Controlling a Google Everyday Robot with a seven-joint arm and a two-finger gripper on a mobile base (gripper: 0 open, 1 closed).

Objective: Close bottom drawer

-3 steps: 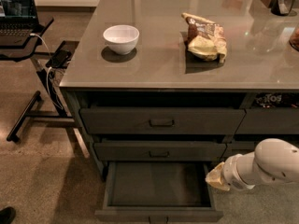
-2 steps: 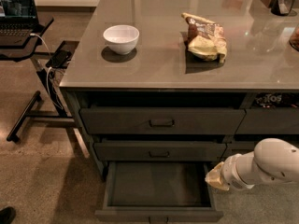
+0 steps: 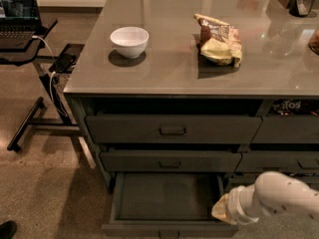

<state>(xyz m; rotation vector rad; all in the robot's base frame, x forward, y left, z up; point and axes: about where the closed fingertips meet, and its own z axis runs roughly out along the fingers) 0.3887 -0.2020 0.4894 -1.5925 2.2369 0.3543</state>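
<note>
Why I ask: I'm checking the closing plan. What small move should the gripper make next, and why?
The bottom drawer stands pulled far out, and the gripper hangs by its right front corner, seemingly over the rim rather than against the front. So it should probably come round to the outer face of the drawer's front, ready to push inward.

You're seeing the bottom drawer [image 3: 164, 195] sitting pulled out at the foot of the wider column, under the middle drawer [image 3: 169, 161] and the top drawer [image 3: 172, 129]. Your gripper [image 3: 220, 212] is hanging over that drawer's front right corner, with the arm [image 3: 284, 198] lying to its right. On the counter [image 3: 169, 71] above, the bowl [image 3: 129, 41] is sitting left of the snack bag [image 3: 218, 45], and a laptop stand [image 3: 22, 41] is standing off to the left.
</note>
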